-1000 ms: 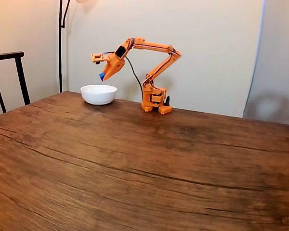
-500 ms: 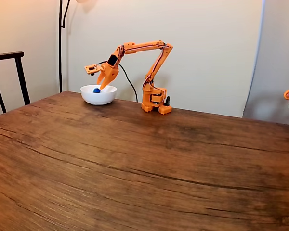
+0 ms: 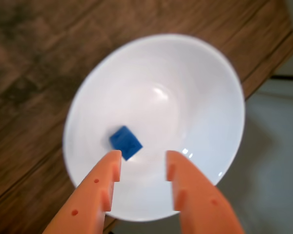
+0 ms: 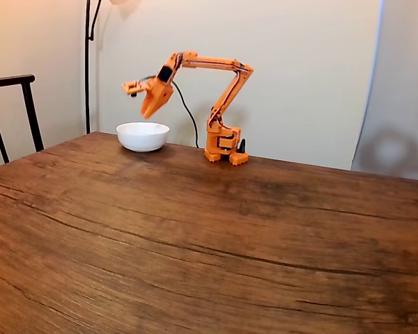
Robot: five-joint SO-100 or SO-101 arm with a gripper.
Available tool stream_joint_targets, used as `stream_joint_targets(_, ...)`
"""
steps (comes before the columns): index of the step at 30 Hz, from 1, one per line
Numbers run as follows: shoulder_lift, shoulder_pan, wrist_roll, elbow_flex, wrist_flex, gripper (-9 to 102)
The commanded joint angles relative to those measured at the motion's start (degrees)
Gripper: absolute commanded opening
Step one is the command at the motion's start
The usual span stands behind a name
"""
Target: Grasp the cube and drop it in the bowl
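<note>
We judge the task all but finished. In the wrist view the blue cube (image 3: 126,142) lies loose on the inner slope of the white bowl (image 3: 210,87), a little off the bowl's centre and toward the lower left of that picture, touching the porcelain and nothing else. The gripper (image 3: 142,160) hangs above it with its two orange fingers (image 3: 101,187) spread apart and nothing between them — the gap shows only the bowl's white floor.

From the fixed view we see the orange arm (image 4: 216,66) reaching over from its base (image 4: 224,146) at the far edge of the wooden table (image 4: 209,243), the gripper (image 4: 148,111) poised in the air above the bowl (image 4: 143,136), clear of the rim. The cube is hidden behind the bowl's wall from this side.

What is left, by our reckoning, is only to draw the arm away from the bowl; grasp and drop both look done.

As to which way the cube points: a cube has no long axis to speak of (all its edges look equal here). In the wrist view it sits turned, with one corner toward the bottom of the picture, so its top face reads as a diamond rather than a square. It seems slightly tipped with the bowl's slope — the blur keeps us from saying more.
</note>
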Motion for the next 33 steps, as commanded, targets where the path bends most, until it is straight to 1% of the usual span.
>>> stream_joint_targets(1,4.9,-4.0,-0.4,-3.4,5.1,4)
stream_joint_targets(6,14.5,-14.4,-6.7,-2.7,13.0,3)
stream_joint_targets(13,31.0,-30.4,-15.3,3.1,17.7,3)
stream_joint_targets(20,45.4,-45.2,-22.5,12.0,17.3,3)
stream_joint_targets(26,53.7,-56.8,-26.8,19.0,16.7,3)
stream_joint_targets(29,56.9,-60.6,-26.4,21.8,13.7,3)
stream_joint_targets(31,58.4,-62.7,-26.4,24.1,11.1,-1)
stream_joint_targets(33,59.6,-64.2,-26.4,26.9,8.0,-1)
